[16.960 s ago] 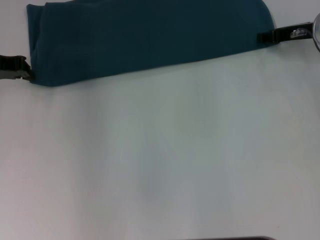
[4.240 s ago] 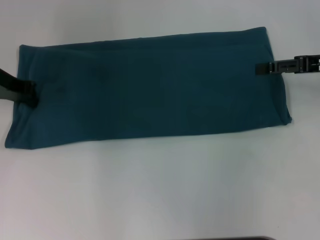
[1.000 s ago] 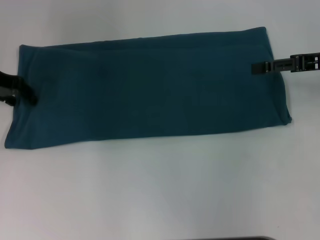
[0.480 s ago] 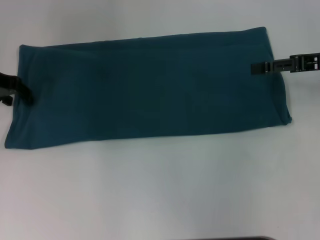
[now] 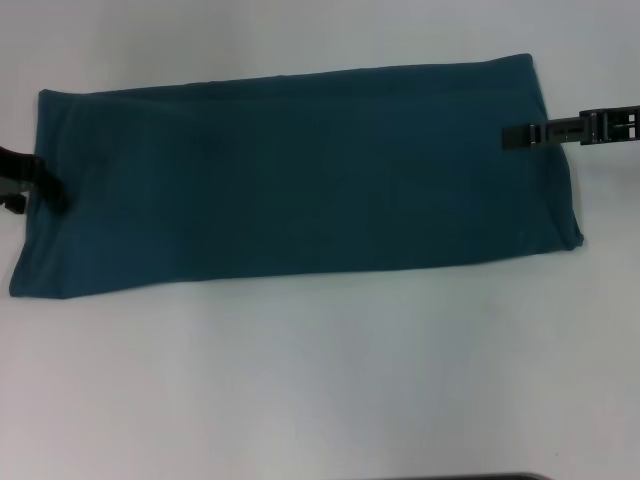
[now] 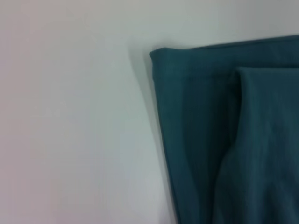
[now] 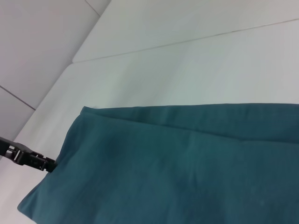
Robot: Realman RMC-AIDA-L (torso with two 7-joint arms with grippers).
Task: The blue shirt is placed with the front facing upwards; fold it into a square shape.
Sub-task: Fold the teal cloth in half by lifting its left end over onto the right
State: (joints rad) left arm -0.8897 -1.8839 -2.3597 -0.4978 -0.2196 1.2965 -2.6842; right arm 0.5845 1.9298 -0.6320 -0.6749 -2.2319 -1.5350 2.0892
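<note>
Head view shows you the blue shirt point(image 5: 300, 175) folded into a long, plain teal band across the far half of the white table point(image 5: 320, 380), no lettering showing. Your left gripper point(image 5: 40, 185) sits at its left end, your right gripper point(image 5: 515, 136) over its right end; neither grips the cloth.

bare table point(image 5: 320, 390) near side, blue shirt point(image 5: 300, 180) spanning far side

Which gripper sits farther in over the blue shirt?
Right. The right gripper reaches in over the blue shirt at its right end; the left gripper sits just at its left edge.
</note>
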